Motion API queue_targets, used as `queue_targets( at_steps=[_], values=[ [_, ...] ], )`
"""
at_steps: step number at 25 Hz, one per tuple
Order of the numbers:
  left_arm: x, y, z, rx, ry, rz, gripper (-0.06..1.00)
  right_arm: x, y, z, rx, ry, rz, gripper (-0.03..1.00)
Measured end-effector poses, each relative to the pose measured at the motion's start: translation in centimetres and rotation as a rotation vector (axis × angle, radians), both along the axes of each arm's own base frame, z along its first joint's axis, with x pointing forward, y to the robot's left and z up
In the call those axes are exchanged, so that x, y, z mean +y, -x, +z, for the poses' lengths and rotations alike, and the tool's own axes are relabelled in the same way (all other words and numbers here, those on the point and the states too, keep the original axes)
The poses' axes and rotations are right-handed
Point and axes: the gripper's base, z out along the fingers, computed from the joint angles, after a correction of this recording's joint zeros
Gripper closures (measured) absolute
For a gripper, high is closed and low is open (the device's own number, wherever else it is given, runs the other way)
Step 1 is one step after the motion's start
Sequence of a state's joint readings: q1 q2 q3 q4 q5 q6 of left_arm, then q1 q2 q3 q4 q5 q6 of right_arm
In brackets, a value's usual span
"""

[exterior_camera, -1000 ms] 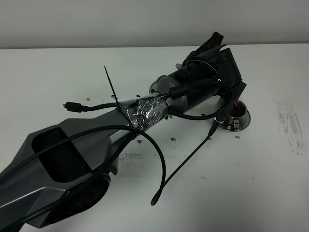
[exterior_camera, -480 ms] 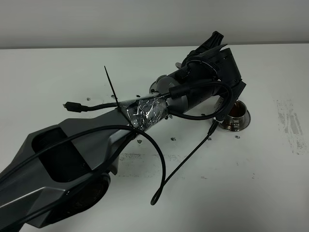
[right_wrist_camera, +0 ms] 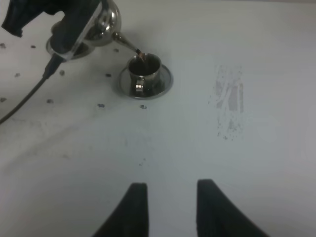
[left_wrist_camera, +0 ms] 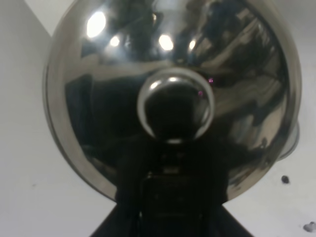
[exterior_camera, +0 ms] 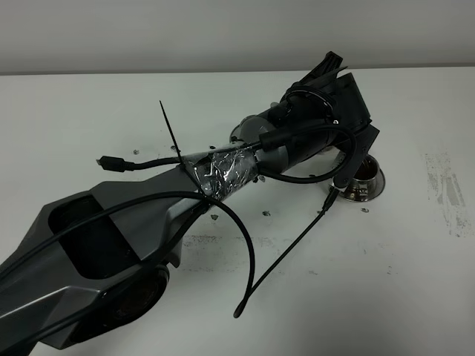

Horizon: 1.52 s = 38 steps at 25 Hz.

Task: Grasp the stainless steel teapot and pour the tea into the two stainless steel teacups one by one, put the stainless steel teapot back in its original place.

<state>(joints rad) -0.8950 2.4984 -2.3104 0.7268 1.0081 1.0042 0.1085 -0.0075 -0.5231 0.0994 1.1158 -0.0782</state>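
Observation:
My left gripper (right_wrist_camera: 69,22) is shut on the stainless steel teapot (right_wrist_camera: 102,20) and holds it tilted. The curved spout (right_wrist_camera: 127,45) is over a steel teacup (right_wrist_camera: 144,68) on its saucer, and dark tea runs into the cup. In the left wrist view the teapot's domed lid and knob (left_wrist_camera: 175,106) fill the frame. In the exterior view the left wrist (exterior_camera: 326,119) hides the teapot, and the teacup (exterior_camera: 364,179) shows beside it. My right gripper (right_wrist_camera: 168,207) is open and empty, well short of the cup. The second teacup is hidden.
A shiny steel rim (exterior_camera: 239,133) shows from under the left arm, also in the right wrist view (right_wrist_camera: 74,51). I cannot tell whether it is a saucer or the disc. Loose cables (exterior_camera: 252,274) hang from the arm over the white table (exterior_camera: 415,267). Small dark specks dot the table.
The left wrist has hardly moved. The hanging cable end has swung a little. The right arm has not visibly moved.

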Motion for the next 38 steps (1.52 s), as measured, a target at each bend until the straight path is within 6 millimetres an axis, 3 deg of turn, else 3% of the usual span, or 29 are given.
queue_targets(
  at_steps=[17,20,27,32,38],
  values=[
    [1.2,-0.6,-0.6,0.150,0.175,0.154,0.75,0.0,0.0,0.0,0.000,0.000,0.000,0.74],
    [1.7,-0.5,0.2,0.192,0.262,0.257,0.75,0.0,0.0,0.0,0.000,0.000,0.000,0.74],
    [3.5,1.5,4.1,0.278,0.382,0.383,0.75,0.0,0.0,0.0,0.000,0.000,0.000,0.74],
    [4.8,3.2,3.4,0.393,0.433,0.463,0.75,0.0,0.0,0.0,0.000,0.000,0.000,0.74],
    [4.6,3.7,2.2,0.427,0.563,0.578,0.75,0.0,0.0,0.0,0.000,0.000,0.000,0.74]
  ],
)
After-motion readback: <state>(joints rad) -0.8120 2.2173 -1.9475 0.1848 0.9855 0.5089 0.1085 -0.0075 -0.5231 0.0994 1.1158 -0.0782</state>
